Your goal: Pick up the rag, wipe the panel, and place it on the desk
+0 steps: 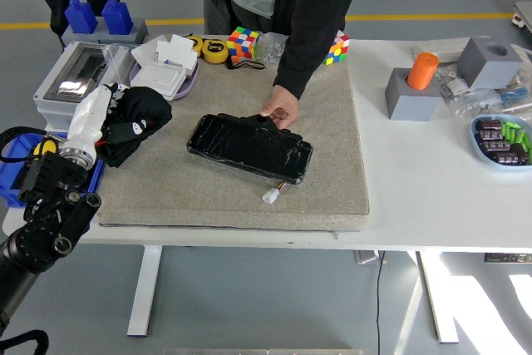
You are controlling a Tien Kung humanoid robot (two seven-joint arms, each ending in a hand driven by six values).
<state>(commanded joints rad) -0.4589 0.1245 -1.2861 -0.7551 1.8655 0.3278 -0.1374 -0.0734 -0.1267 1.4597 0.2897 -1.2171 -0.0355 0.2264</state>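
Left hand (pixel 98 114), white five-fingered, is clenched around the crumpled black cloth rag (pixel 133 118), holding it at the left edge of the grey felt mat (pixel 332 147), just in front of the grey electrical box with clear lid (pixel 76 81). Black left arm (pixel 46 214) comes up from the lower-left corner, passing over the blue plastic bin (pixel 12 184); a yellow lemon (pixel 43 147) is partly visible behind the wrist. Rag is well clear of the glossy black rectangular panel (pixel 249 145), which lies tilted near the mat centre with a small white connector (pixel 272 196) on a wire at its near edge. A person's hand (pixel 281 108) rests on the panel's far edge, dark sleeve above it. Behind the rag: a purple tray with white boxes (pixel 165 72), a yellow tape measure (pixel 214 50), two colourful cube puzzles (pixel 243 41). On the white table (pixel 432 180) to the right: an orange cylinder (pixel 422 70) in a grey block (pixel 413 97) and a light blue dish of small parts (pixel 503 140). Right arm not visible.
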